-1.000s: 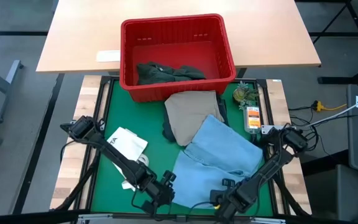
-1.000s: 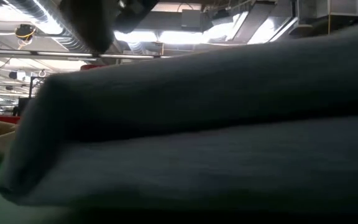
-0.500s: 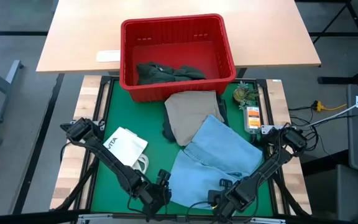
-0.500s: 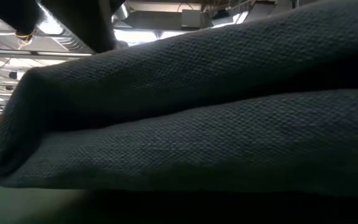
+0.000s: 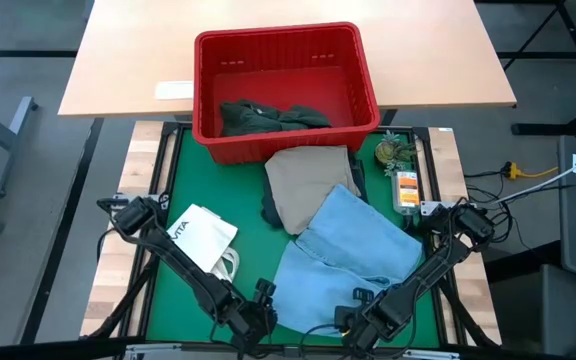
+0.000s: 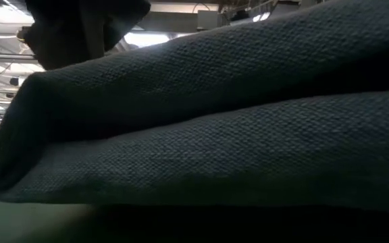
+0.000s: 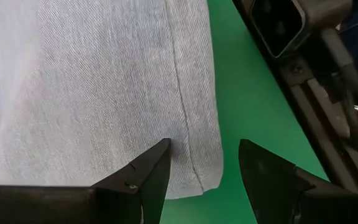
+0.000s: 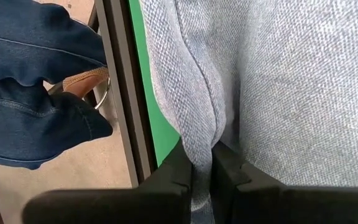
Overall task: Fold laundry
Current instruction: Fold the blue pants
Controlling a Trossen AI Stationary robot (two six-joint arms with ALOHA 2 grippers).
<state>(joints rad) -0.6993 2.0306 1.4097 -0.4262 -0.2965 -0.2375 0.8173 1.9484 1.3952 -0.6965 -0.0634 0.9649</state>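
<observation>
The light blue piece lies spread on the green mat. Its far end overlaps a beige piece, which rests on a dark piece. A dark green-grey piece lies in the red basket. My left gripper is open at the blue piece's near left corner, one finger over the cloth and one over the mat; I cannot tell whether it touches. My right gripper is shut on the blue piece near its near edge. Blue cloth fills the low view. My right gripper pinches a raised fold of the light blue piece between its two fingers. The fingers come from above, slanting steeply down. The ridge of cloth runs away from the fingertips, and the rest of the piece lies on the mat.
A white tote bag lies at the left of the mat. A small plant and an orange packet sit by the right rail. A person's legs in jeans stand past the table's frame.
My left gripper has sunk toward the near left corner of the light blue piece and has turned its wrist, staying open. In the low view the blue fold now stands closer and higher than before. My right gripper has kept its place, shut on the cloth.
</observation>
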